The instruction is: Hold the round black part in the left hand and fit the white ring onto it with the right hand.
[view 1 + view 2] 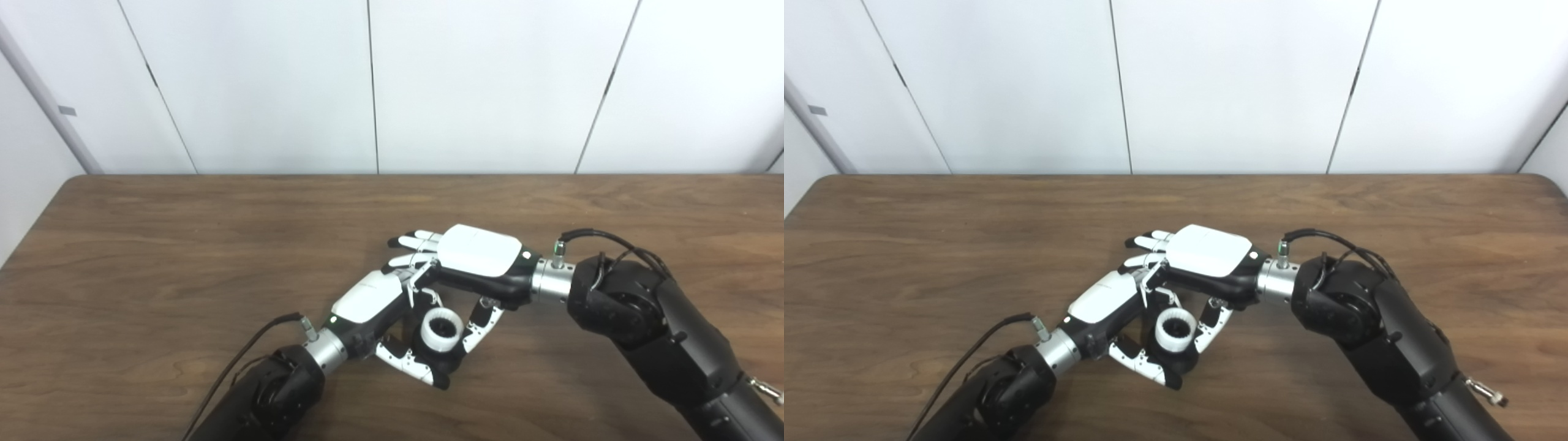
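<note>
**Two hands meet over the ring and the black part**

The left hand (373, 300) comes in low from the near left, its white back turned up, and its fingers and thumb curl around the round black part (444, 358), which sits cupped in its grip just above the table (153, 257). The thumb (407, 362) runs along the near side of the part. The white ring (441, 329) sits on top of the black part, its dark opening facing up toward the cameras; how far it is seated I cannot tell.

The right hand (1209, 251) reaches in from the right and lies partly over the left hand's fingers, palm down. Its fingers (1151, 240) stretch out flat and apart toward the far left, holding nothing there, while its thumb (1216, 324) angles down and rests right beside the ring's right edge; whether it actually presses on the ring is hard to make out.

Both forearms are black, each with a silver wrist collar and a black cable looping off it. The brown wood-grain table runs out to a plain white panelled wall (490, 79) behind.
</note>
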